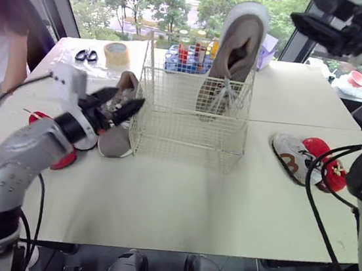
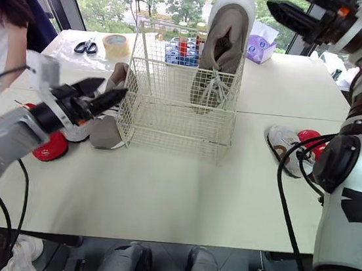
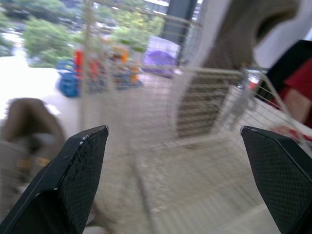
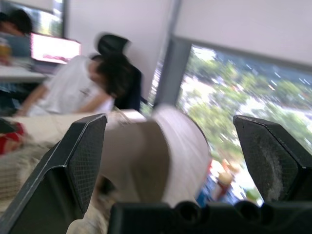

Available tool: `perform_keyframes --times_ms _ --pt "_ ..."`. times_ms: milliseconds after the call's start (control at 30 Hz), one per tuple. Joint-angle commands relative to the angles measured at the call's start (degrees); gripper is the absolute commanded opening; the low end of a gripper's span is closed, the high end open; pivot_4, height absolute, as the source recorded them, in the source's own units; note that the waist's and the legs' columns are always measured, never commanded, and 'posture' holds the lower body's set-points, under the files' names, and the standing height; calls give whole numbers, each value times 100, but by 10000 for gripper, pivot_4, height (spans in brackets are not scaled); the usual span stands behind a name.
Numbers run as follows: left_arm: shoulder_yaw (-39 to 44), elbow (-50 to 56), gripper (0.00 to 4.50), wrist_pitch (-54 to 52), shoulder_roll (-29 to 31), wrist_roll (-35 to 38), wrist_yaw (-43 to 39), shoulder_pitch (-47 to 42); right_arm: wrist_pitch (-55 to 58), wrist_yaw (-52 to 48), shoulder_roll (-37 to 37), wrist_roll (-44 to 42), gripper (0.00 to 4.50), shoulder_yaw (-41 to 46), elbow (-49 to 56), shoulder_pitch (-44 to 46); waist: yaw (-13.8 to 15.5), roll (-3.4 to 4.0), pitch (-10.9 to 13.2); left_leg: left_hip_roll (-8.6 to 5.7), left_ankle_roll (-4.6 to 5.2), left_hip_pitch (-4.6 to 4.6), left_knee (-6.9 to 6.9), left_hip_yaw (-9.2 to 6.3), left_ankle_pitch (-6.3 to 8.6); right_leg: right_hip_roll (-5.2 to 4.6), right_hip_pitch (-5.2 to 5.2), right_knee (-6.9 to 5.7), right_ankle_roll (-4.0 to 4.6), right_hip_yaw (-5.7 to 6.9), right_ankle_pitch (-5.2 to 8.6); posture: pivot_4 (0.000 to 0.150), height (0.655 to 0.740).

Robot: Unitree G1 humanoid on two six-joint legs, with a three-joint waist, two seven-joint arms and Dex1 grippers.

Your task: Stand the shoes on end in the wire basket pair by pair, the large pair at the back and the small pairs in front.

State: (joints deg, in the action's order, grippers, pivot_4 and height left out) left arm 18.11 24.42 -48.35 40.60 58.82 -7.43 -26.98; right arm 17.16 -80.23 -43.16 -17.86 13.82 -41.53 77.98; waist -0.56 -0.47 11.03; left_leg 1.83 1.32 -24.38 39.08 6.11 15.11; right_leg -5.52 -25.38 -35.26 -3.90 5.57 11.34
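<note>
One large taupe lace-up shoe (image 1: 236,50) stands on end at the back of the white wire basket (image 1: 168,131). Its taupe mate (image 1: 113,142) lies on the bench (image 1: 179,201) beside the basket, under the spread left claw (image 1: 127,99). The right claw (image 1: 302,8), also spread, hangs empty near the standing shoe's top. The small red-and-white shoes (image 1: 303,160) and small red shoes (image 2: 50,149) lie outside, so most remains.

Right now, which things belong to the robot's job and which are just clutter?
Job: wire basket, large grey shoe standing in it, grey shoe beside it, small shoes at left, small shoes at right.
Lying about: scissors, tape roll, crate of bottles, tissue box.
</note>
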Motion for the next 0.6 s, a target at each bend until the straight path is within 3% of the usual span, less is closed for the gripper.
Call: perform_keyframes --times_ms 33,133,267,467,600 --pt "5 -681 45000 -561 591 -347 218 -829 1559 63 -134 -737 44456 -595 3404 -1482 6 1 -1 -2 -1 2 2 -3 -1 -2 3 -3 -1 5 0 1500 7400" --pt "-346 -1297 45000 -1106 970 -436 -227 -1362 2524 342 -320 -1338 44456 -647 4924 -2253 43 10 5 -5 -2 -3 6 -2 -1 -4 -1 -6 -1 8 -1 1500 7400" --pt "-1354 -3243 45000 -1195 1017 -1431 -980 -2692 3167 802 -548 -1546 44456 -1084 6466 -3345 140 -2 -2 -11 -2 -3 7 -1 -1 -3 -2 -8 -2 12 1 1500 7400" --pt "-2634 -6033 45000 -269 513 -3099 -2433 -4202 3101 1854 -252 -1446 44456 -1237 7053 -3725 131 -18 -6 -13 4 -3 10 10 1 1 -3 2 -1 4 2 1500 7400" --pt "-2883 -7816 45000 679 -63 -3887 -3134 -4956 3435 2572 -4 -1654 44456 -1164 7511 -3901 134 -26 -2 -16 0 -9 10 20 -2 8 -8 0 -1 7 2 1500 7400"
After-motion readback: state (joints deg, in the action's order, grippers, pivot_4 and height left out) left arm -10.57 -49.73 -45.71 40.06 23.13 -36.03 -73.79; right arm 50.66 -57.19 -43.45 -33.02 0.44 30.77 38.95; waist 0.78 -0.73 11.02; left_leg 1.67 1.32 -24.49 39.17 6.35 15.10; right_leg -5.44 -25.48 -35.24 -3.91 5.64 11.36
